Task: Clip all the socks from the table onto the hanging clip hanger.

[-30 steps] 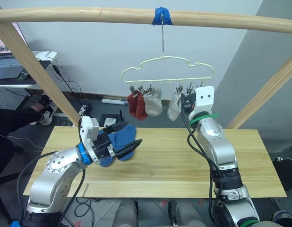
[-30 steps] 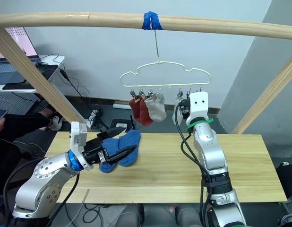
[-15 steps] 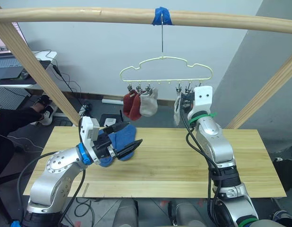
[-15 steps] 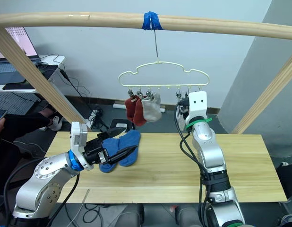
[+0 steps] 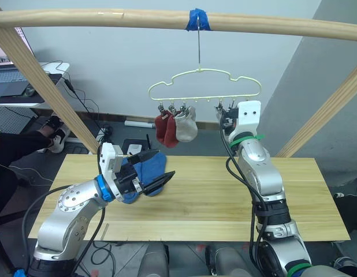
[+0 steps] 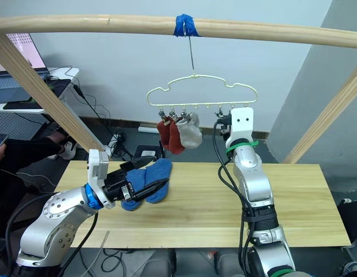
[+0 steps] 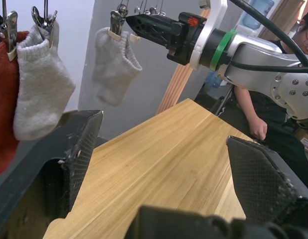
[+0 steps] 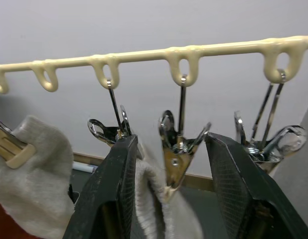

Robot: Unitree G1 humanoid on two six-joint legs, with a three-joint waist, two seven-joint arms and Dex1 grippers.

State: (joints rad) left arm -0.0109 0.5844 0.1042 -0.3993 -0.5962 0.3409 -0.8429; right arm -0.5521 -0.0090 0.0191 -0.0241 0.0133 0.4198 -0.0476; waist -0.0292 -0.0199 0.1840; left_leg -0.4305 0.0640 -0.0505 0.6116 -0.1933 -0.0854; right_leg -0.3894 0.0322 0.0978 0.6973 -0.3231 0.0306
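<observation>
Overhead, the clip hanger (image 5: 204,84) hung by its metal hook from a wooden rail (image 5: 109,18) at a wrap of blue tape (image 5: 199,19). The right end effector (image 8: 169,164) was raised to the hanger's right-hand clips, its two black fingers (image 8: 116,184) partly open with a silver clip (image 8: 177,147) standing between them. That clip gripped the cuff of a light grey sock (image 7: 114,64), which hung just below the fingers; the left wrist view showed this sock pinned at the tips of the right end effector. Two more silver clips flanked the fingers on either side.

Further along the hanger, away from the right end effector, two rust red socks (image 5: 166,130) and another light grey sock (image 5: 186,128) hung close together.

The left end effector (image 5: 149,172) was held well above the bench (image 5: 213,202), its fingers wide apart and empty. Two blue socks (image 5: 145,173) lay on the bench directly beneath and behind it, partly hidden by the fingers. Beyond the bench's left end stood a small white desk (image 5: 22,92) with cables on the floor.
</observation>
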